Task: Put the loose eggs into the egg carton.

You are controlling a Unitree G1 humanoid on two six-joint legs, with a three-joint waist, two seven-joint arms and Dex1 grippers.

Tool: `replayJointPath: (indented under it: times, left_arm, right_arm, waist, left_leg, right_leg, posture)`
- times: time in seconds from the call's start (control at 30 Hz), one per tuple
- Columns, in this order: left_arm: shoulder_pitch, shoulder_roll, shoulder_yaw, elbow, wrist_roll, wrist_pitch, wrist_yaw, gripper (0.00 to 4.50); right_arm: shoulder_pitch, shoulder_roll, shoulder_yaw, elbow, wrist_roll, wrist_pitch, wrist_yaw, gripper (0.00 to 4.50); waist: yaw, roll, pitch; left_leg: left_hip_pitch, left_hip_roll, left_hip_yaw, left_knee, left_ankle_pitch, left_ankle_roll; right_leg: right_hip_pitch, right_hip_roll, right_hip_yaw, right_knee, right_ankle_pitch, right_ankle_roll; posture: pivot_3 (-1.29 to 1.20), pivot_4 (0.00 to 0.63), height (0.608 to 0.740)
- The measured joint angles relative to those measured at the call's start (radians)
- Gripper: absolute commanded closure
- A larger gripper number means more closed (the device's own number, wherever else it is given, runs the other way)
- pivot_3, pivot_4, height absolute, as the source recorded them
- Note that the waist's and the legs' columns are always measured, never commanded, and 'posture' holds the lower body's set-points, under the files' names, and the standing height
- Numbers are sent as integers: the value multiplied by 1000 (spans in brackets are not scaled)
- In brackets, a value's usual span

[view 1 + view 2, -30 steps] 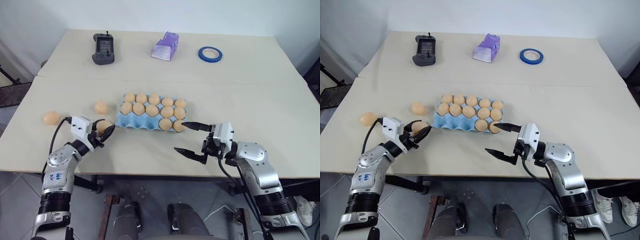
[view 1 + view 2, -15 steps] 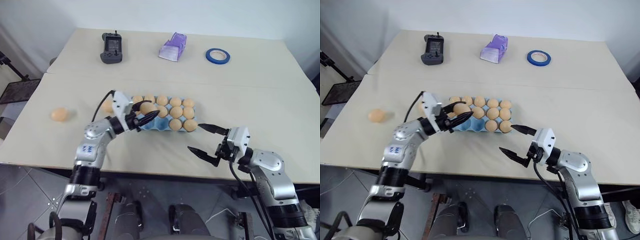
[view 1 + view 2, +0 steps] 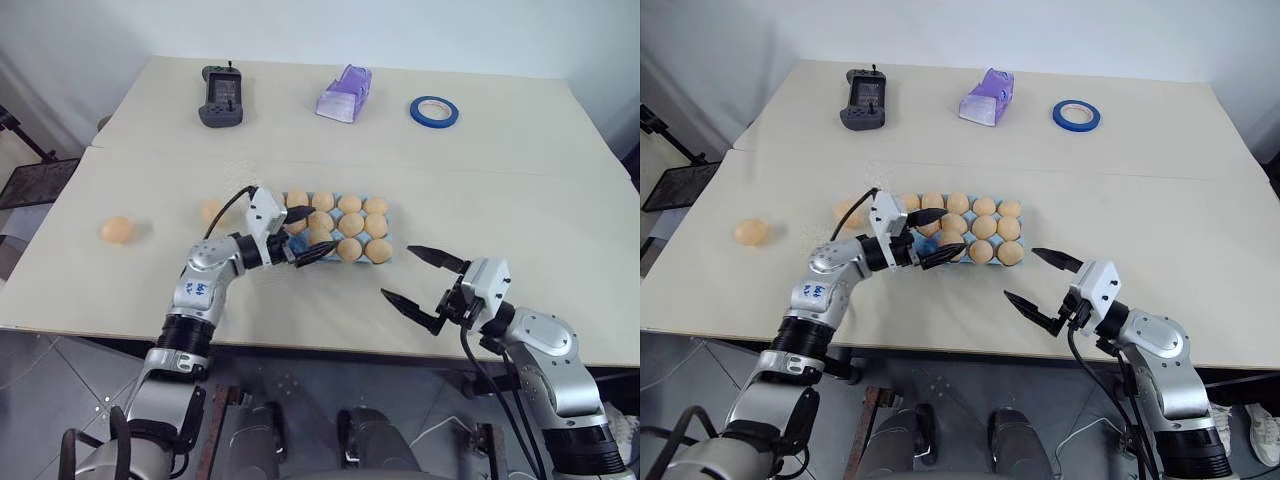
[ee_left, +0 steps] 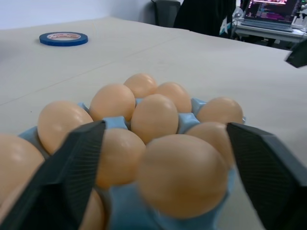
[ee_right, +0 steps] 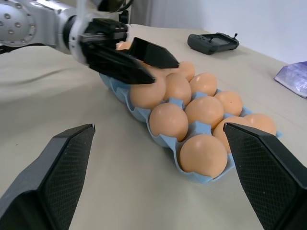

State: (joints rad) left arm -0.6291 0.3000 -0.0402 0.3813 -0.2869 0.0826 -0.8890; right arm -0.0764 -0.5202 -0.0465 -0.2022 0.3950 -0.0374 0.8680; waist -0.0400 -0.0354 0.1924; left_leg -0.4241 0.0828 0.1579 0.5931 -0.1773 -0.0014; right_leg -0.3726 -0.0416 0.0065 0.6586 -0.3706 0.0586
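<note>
eggs: most sit in the cups of the carton (image 3: 385,258), a light blue tray lying flat near the middle of the table (image 3: 560,190). two eggs lie loose on the table to the left of the carton: one egg (image 3: 117,230) well apart near the left edge, another egg (image 3: 210,210) close to the carton's left end, partly hidden behind the left arm.

left gripper (image 3: 302,234): level over the near-left corner of the carton, fingers spread wide, one on each side of an egg (image 4: 182,175) that sits in the middle cup of the near row. the fingers stand apart from that egg and grasp nothing.

right gripper (image 3: 423,283): over bare table just to the right of and nearer than the carton, pointing toward it, fingers spread wide, grasping nothing. it is apart from the carton.

far side of the table: a dark handheld controller (image 3: 220,96), a lilac plastic object (image 3: 344,93) and a blue tape roll (image 3: 434,110), all well apart from the carton.
</note>
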Motion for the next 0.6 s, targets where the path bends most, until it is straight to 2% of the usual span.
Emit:
replayJointPath:
  times: [0.17, 0.37, 0.6]
  left_arm:
    - [78, 71, 37, -143, -29, 28, -25, 14]
    - [343, 212, 271, -326, -102, 53, 41, 14]
    - [587, 183, 475, -399, -109, 7, 230, 14]
  right_arm:
    - [-38, 6, 9, 24, 0, -3, 15, 0]
    - [-125, 28, 45, 139, -1, -10, 73, 0]
    - [-204, 89, 89, 238, -18, -93, 135, 0]
  waist:
    - [-3, 0, 0]
    - [-23, 0, 0]
    - [-13, -1, 0]
  left_leg:
    - [0, 0, 0, 0, 0, 0]
    - [1, 2, 0, -1, 1, 0]
    - [1, 0, -2, -1, -1, -1]
  right_leg:
    - [0, 0, 0, 0, 0, 0]
    - [-1, 1, 0, 1, 0, -1]
    - [0, -3, -2, 0, 0, -1]
  posture:
    - [0, 150, 740]
    - [0, 150, 740]
    - [0, 150, 740]
